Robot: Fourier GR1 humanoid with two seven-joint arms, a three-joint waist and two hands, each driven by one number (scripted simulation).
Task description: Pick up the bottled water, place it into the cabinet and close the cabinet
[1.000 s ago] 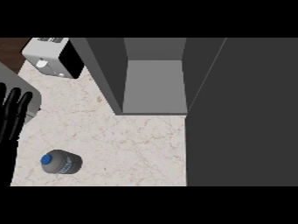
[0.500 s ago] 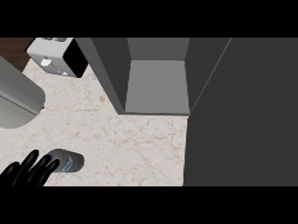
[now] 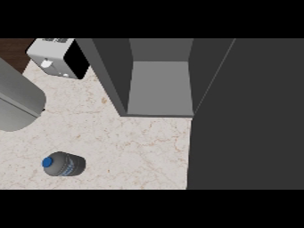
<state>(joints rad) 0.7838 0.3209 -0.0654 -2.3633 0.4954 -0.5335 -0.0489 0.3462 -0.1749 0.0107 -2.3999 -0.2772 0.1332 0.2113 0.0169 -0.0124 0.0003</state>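
— Where is the bottled water [image 3: 63,163]?
— On the marble surface [image 3: 134,147], at seven o'clock from the open cabinet [image 3: 159,84], well apart from it.
— Either robot hand gripping it?
— None shows; only a grey forearm [image 3: 6,95] at nine o'clock, so no.

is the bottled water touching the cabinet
Apart. The head view shows the bottled water standing on bare counter, well left of and below the open cabinet.

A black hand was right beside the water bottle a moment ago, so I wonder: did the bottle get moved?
No. The bottled water sits just as far below the toaster and left of the cabinet as before.
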